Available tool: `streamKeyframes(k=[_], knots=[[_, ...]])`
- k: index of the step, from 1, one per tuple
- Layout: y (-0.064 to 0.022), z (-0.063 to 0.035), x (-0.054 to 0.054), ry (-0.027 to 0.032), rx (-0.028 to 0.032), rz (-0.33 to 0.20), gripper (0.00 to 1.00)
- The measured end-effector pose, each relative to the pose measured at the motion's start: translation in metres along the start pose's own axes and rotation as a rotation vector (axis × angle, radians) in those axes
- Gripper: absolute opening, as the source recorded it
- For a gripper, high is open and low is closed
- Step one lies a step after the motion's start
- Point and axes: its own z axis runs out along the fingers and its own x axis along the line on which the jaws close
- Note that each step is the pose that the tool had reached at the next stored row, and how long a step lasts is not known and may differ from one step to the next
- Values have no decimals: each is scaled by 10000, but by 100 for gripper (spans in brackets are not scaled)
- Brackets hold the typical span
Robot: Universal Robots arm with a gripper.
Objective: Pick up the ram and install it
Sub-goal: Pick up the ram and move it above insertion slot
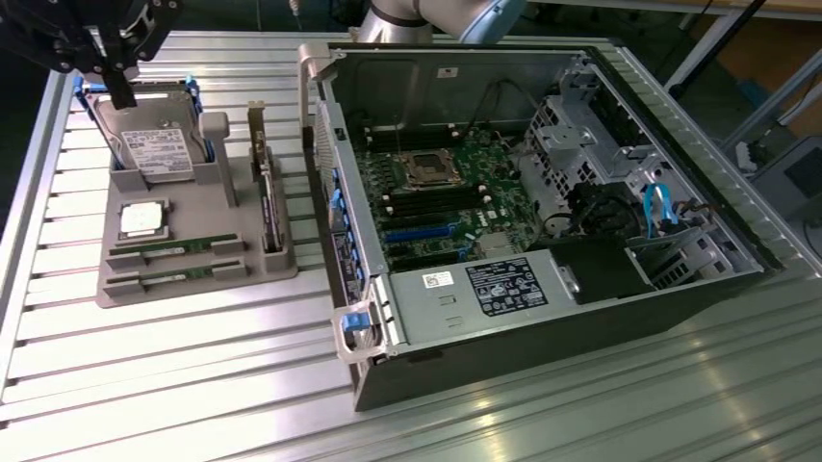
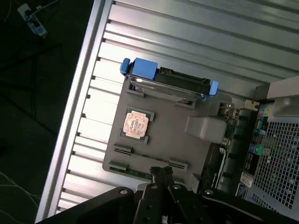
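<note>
Above a grey tray (image 2: pixel 173 140), the tool (image 2: pixel 161 171), fingers together.

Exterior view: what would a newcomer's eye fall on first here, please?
The open black computer case with its green motherboard dominates the exterior view's right. On that view's left, a grey tray carries a silver hard drive and two green ram sticks, with the black gripper above the drive.

A ribbed, silvery metal worktop (image 1: pixel 192 385) spans the exterior view, its slats glaring with pale reflected light at lower middle. Dark floor (image 1: pixel 15 192) borders the left edge. At upper right, grey metal frame legs (image 1: pixel 714 43) stand before an orange-brown surface (image 1: pixel 771 48). The wrist view shows a small power strip (image 2: pixel 33 22) on dark floor.
</note>
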Motion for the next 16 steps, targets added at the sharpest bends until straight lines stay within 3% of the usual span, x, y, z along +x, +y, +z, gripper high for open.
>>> streamKeyframes(k=[12,16], knots=[[0,5,0,76,8,-1802,10],[-1,9,0,125,13,-2954,10]])
